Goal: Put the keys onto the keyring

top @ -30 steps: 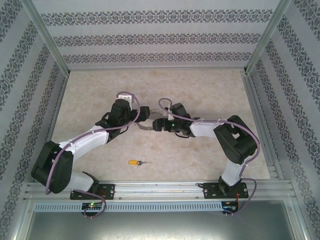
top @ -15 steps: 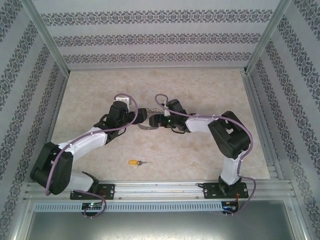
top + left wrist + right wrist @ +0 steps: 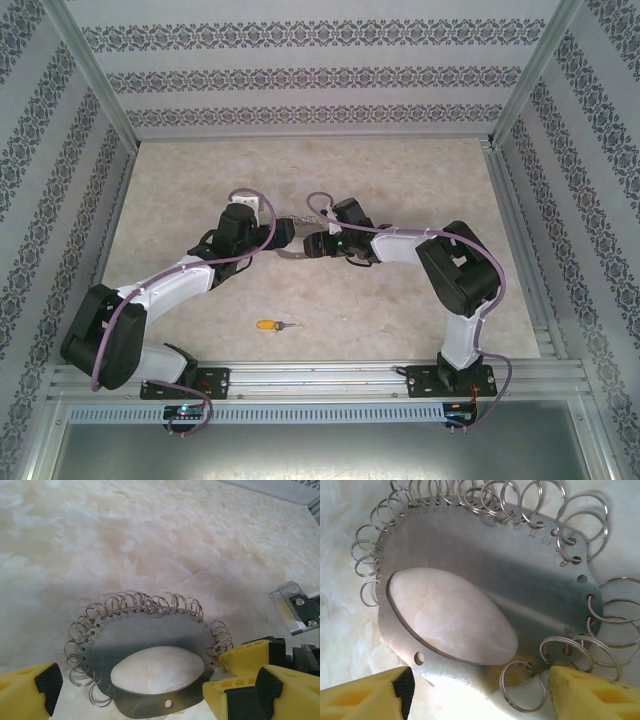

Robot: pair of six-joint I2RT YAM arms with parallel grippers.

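Observation:
The keyring (image 3: 150, 637) is a flat grey metal hoop with an oval hole and several small split rings along its rim. It lies mid-table (image 3: 297, 244), between the two grippers. My left gripper (image 3: 132, 690) is open; its yellow fingers hover above the hoop, and the left pad (image 3: 47, 682) stands clear of it. From the opposite side, my right gripper (image 3: 477, 700) is open around the hoop (image 3: 520, 575), and its right finger (image 3: 590, 692) touches the small rings. The key (image 3: 267, 325), orange-yellow head and short dark blade, lies alone near the front edge.
The tabletop (image 3: 400, 180) is pale marble-patterned, boxed in by patterned walls and an aluminium frame. A rail (image 3: 320, 378) runs along the front edge by the arm bases. In the left wrist view the right gripper's yellow finger (image 3: 250, 655) shows beside my left one.
The right gripper has partly closed around the keyring. The left arm has shifted slightly. The key has not moved.

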